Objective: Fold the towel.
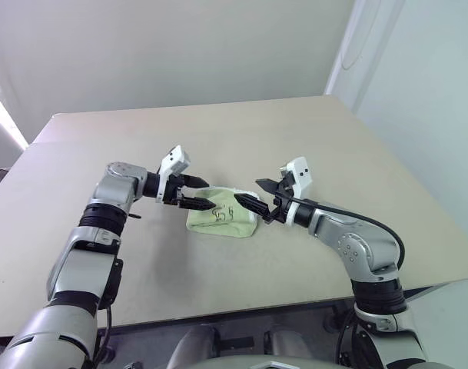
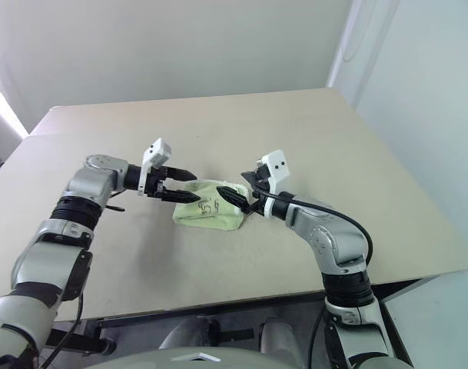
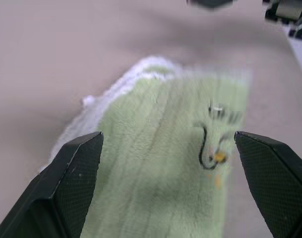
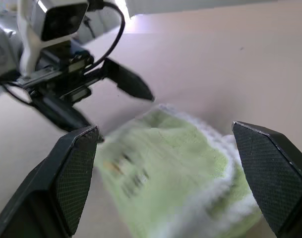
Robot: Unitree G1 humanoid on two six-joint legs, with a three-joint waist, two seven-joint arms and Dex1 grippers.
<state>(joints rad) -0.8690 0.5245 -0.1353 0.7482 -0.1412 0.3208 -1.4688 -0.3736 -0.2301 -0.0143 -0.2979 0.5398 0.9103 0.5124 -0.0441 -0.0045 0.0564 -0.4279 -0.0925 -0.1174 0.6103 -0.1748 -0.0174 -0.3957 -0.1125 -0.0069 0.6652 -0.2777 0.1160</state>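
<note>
**Folded towel between two released claws**

The towel (image 1: pixel 221 216) lies folded into a small bundle near the middle of the counter (image 1: pixel 241 131). The left claw (image 1: pixel 194 192) and right claw (image 1: pixel 257 196) hover at its opposite ends, both released, grasping nothing.

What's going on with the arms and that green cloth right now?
Left gripper and right gripper: jaws open, holding nothing. Towel folded small on table, between them. Nothing in the way.

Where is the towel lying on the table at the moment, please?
In the left eye view the towel lies folded into a small bundle on the table, near its middle, between the open left end effector and open right end effector.
</note>
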